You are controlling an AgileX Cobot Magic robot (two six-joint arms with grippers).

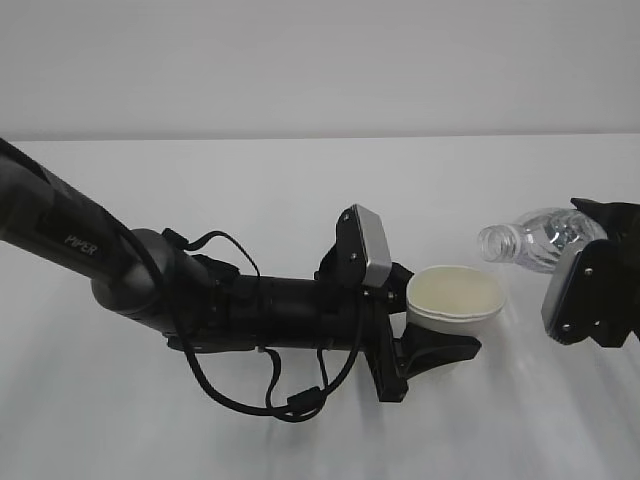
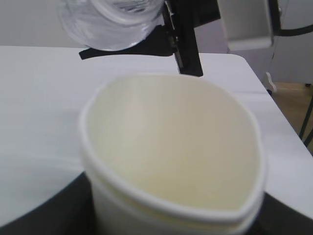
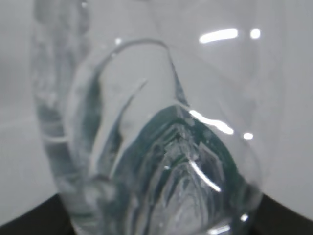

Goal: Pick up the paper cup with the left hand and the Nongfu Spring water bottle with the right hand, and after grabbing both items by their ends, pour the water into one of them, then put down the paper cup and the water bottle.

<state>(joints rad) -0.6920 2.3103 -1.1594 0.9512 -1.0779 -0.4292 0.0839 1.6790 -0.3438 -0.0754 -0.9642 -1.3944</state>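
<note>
- Exterior view: my left hand (image 1: 432, 335) is clamped on the paper cup (image 1: 455, 297), held off the table (image 1: 300, 180). My right hand (image 1: 590, 295) grips the Nongfu Spring water bottle (image 1: 535, 238), tilted, neck short of the rim; water could spill between.
- Left wrist view: the cup's rim is squeezed oval (image 2: 171, 161); a tighter squeeze risks buckling.
- Right wrist view: the bottle (image 3: 156, 137) fills most of the frame, fingertips showing at the bottom corners.

Mid-table crowded, edges free

Small white tapered paper cup (image 1: 455, 297) held off the white table (image 1: 250, 180); clear ribbed plastic bottle (image 1: 535, 238) at its 2 o'clock, narrow gap between. Black left arm (image 1: 150, 280) blocks 9 o'clock. Table open at 12 and 6 o'clock.
</note>
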